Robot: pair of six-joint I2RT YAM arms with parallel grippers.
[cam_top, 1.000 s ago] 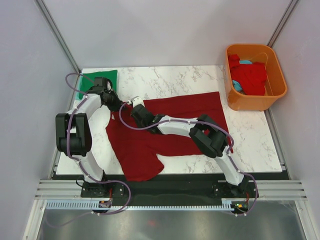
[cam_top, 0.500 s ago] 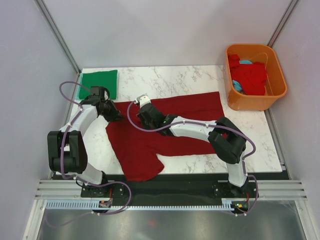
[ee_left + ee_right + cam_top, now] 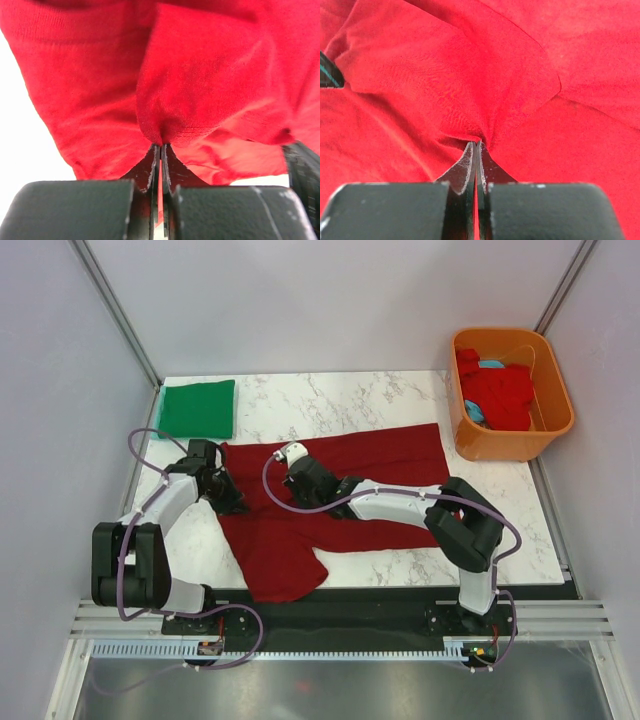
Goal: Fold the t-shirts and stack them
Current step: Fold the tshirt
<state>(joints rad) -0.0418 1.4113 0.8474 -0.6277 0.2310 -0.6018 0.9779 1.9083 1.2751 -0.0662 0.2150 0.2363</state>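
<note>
My L pincer (image 3: 160,146) & R pincer (image 3: 476,143) both pinch the dark red shirt (image 3: 385,455) at its left end; the rest lies off to the right.

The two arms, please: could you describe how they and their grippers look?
The left arm and right arm have white rounded links, bulky black joints and looping lilac cables. The left gripper and right gripper are black blocks with thin, pale-edged tapering fingers.
</note>
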